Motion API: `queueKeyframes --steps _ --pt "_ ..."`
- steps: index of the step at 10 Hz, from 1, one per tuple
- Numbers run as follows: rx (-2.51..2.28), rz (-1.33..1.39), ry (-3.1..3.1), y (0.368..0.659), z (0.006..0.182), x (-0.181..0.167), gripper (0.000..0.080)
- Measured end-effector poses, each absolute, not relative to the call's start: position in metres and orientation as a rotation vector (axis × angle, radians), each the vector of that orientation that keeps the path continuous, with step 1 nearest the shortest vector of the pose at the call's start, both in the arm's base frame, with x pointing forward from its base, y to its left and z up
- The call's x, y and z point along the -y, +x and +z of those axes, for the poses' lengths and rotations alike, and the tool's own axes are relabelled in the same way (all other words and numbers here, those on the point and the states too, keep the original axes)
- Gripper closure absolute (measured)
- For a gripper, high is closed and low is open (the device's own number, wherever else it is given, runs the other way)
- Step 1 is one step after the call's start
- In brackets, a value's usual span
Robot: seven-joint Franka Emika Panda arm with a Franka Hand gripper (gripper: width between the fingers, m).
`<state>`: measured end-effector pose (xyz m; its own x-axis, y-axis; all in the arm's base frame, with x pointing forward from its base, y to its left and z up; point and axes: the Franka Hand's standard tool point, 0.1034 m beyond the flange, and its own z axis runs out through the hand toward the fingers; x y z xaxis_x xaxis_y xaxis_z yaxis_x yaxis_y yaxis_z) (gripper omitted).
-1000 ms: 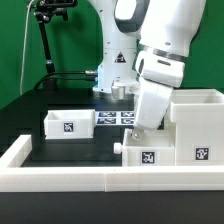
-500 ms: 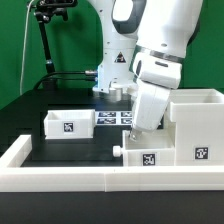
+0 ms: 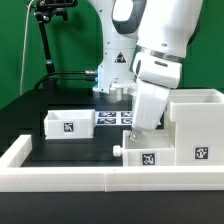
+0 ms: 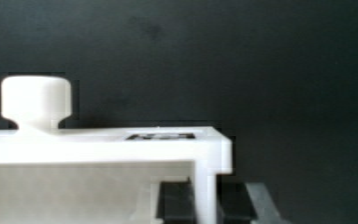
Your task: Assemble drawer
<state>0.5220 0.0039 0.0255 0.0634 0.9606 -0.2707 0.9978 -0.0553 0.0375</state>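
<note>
Far out on the exterior view's left of the housing (image 3: 196,118), a loose tray (image 3: 70,123) sits flat on the black surface (image 3: 28,125), open side up, with one square tag on its near face, well apart from the housing. The marker board (image 3: 114,117) lies flat between that tray and the housing, further back, partly behind the arm. The white arm (image 3: 160,40) comes down steeply just beside the housing on the exterior view's left. Its claw (image 4: 220,204) is narrow: the two dark fingers (image 4: 185,200) stand either side of one side wall of the second tray (image 3: 146,153), pinching it. That second tray sits on the surface touching or nearly touching the housing's lower front, on the exterior view's left; can't tell if any of it is inside. Its knob (image 4: 34,100) sticks out on the end away from the housing, with a tag on the near face. The housing is upright, tall, open at the top, with a tag (image 3: 200,154) low on its near face, at the exterior view's right edge. The low border wall (image 3: 60,178) runs across in front of the housing and both trays.
</note>
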Motion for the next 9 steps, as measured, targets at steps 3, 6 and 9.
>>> queueKeyframes --steps 3,6,9 --pt "-1.987 -0.224 2.129 0.5218 0.0248 -0.009 0.0752" --pt "-1.914 -0.215 2.189 0.5212 0.0252 -0.0123 0.0752" --pt "-1.912 -0.218 2.191 0.5212 0.0252 -0.0117 0.0752"
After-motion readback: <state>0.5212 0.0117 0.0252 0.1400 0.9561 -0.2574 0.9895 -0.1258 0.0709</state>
